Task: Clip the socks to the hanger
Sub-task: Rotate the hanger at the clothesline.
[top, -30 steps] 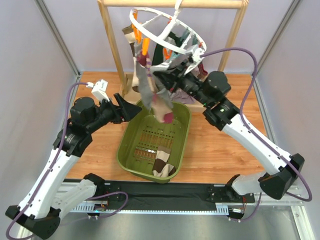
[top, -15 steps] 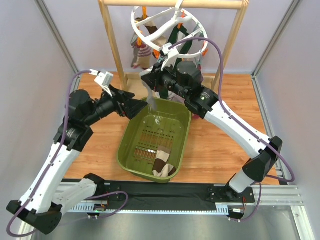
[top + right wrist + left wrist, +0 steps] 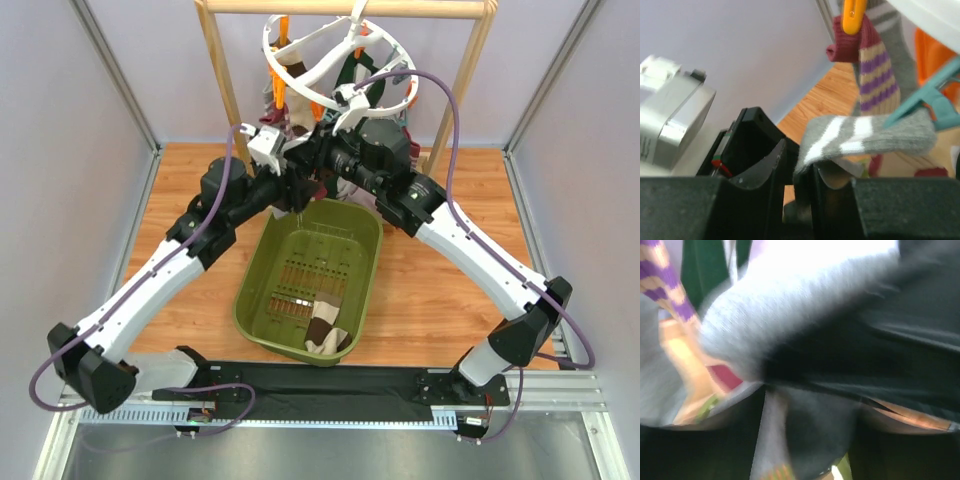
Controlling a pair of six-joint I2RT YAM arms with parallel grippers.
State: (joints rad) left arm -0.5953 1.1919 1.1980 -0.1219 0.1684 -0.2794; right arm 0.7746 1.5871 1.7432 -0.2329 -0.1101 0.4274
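Top view. The hanger (image 3: 300,58) hangs by its hook from the rail of the wooden rack (image 3: 222,80) at the far side of the table (image 3: 450,290). Several socks dangle under the ring, among them a maroon striped sock (image 3: 284,108) on the left side. Both arms reach in to a spot just below the ring's near edge. The left gripper (image 3: 297,188) and the right gripper (image 3: 318,163) sit close together there, above the far rim of the green basket (image 3: 250,290). From this view it is not possible to tell how either pair of jaws stands. A brown-and-cream sock (image 3: 322,330) lies in the near end of the basket.

Left wrist view. Heavily blurred. Pale grey knit fills the upper middle, with a purple-and-cream striped piece at the top left and a dark mass on the right. The left fingers cannot be made out, so their state cannot be told.

Right wrist view. The right fingers stand close together and pinch one end of a grey sock (image 3: 865,135) with white stripes. Its other end runs right to a teal clip (image 3: 920,107) that bites it. An orange clip (image 3: 855,15) holds the maroon striped sock behind.
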